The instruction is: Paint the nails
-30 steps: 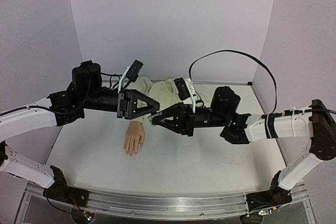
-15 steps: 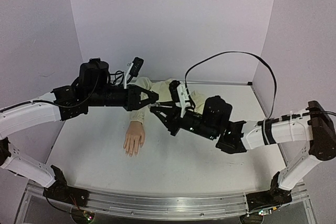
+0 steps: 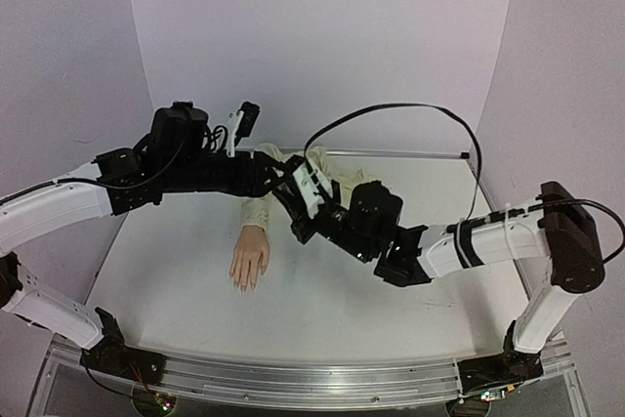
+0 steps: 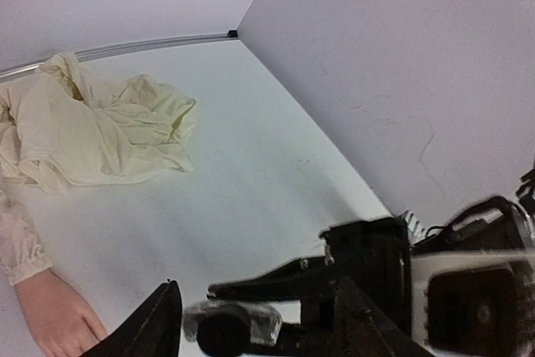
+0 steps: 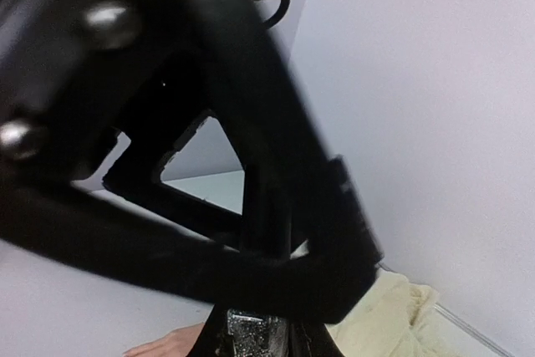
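Observation:
The pale mannequin hand lies palm down on the white table, fingers toward the near edge. Its nails are too small to make out. Its cream sleeve is bunched behind it. My right gripper is shut on a small glittery polish bottle with a dark cap, held in the air above the wrist. My left gripper meets it from the left. Its two fingers stand apart on either side of the cap, not touching it. The left gripper's black body fills most of the right wrist view.
Purple walls close the table at the back and both sides. The sleeve's loose cloth spreads toward the back wall. The right arm's black cable loops high over the table. Both arms meet above the sleeve.
Both grippers have closed in on each other over the sleeve; the right one swung left and back with the bottle, the left one reached right. The hand has not moved.

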{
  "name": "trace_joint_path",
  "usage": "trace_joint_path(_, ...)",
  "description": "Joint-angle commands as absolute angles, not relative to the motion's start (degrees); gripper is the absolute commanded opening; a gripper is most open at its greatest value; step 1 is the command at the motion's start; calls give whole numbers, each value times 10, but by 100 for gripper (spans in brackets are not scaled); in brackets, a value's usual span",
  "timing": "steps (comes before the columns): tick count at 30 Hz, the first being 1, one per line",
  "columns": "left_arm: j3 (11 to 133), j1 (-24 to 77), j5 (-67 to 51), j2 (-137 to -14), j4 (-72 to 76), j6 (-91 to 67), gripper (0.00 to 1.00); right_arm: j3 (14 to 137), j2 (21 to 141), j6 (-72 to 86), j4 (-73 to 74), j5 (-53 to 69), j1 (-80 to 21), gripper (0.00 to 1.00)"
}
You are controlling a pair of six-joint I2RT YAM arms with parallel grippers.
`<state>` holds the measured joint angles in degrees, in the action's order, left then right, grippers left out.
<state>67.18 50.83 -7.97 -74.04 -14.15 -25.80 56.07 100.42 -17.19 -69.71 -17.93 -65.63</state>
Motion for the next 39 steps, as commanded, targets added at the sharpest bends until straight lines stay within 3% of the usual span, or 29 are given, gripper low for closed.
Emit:
trace_joint_path(1,667,509,-142,-675,-100,-246,73,564,901,-27,-618,120,-574,0)
trace_joint_path(3,646,505,-192,-655,-65,-239,86,567,887,45,-598,263,-535,0)
trace_joint_path(6,626,502,-261,-636,-10,-243,97,572,881,139,-614,443,-487,0)
trace_joint_path(12,625,501,-343,-646,65,-265,93,591,880,269,-696,621,-478,0)
trace_joint_path(21,650,507,-410,-694,106,-280,63,586,905,389,-842,626,-479,0)
trace_joint_path(33,671,524,-402,-725,125,-267,28,596,930,398,-858,625,-479,0)
trace_joint_path(38,661,527,-346,-733,120,-261,0,565,904,319,-817,535,-478,0)
trace_joint_path(39,657,528,-318,-732,115,-261,0,557,889,273,-772,484,-478,0)
